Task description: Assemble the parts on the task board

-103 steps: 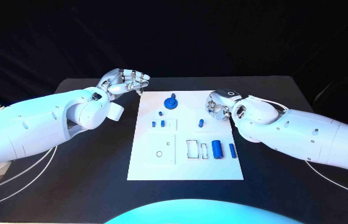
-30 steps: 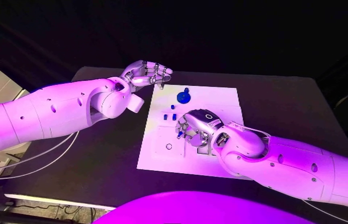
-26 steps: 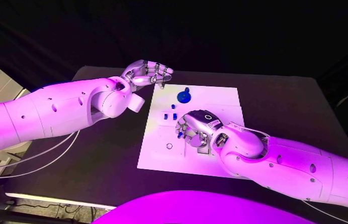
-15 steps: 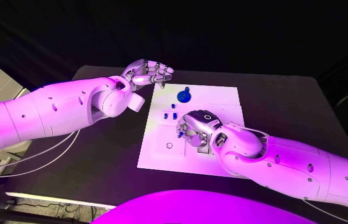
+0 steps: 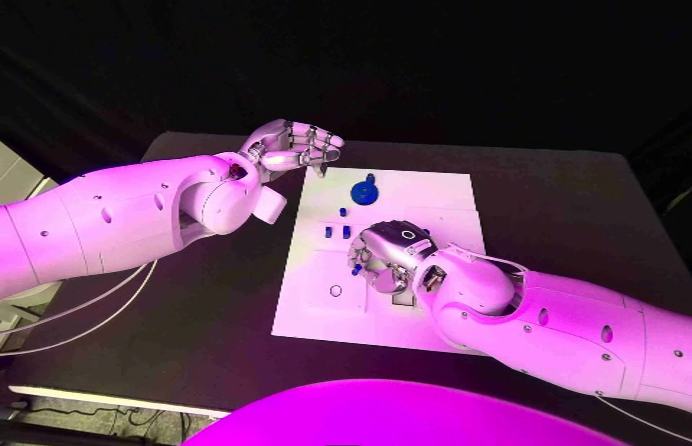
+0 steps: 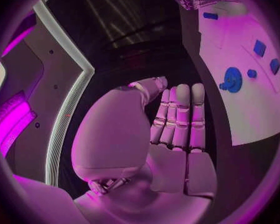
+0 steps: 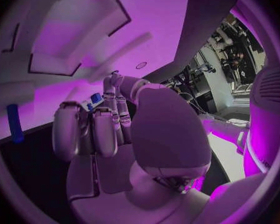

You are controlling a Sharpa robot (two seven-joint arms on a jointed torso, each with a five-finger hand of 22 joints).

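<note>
White against the black counter (image 5: 188,296), the task board (image 5: 325,311) lies at the middle, carrying small blue parts. The right robot hand (image 5: 387,261) hangs low over the board's centre, fingers curled down toward the surface; from this angle it is hard to tell whether anything is pinched beneath them, though the right wrist view shows the fingers (image 7: 102,129) drawn together with a small blue part held at their tips. A blue gear-like part (image 5: 364,193) stands near the board's far edge, with a smaller blue part (image 5: 345,211) just beside it and two more blue parts (image 5: 338,232) close to the right robot hand. The left robot hand (image 5: 293,147) hovers off the board's far left corner, above the counter, its fingers curled in and holding nothing. Seen from the left wrist, the gear (image 6: 232,79) sits well apart from those fingers (image 6: 180,117).
</note>
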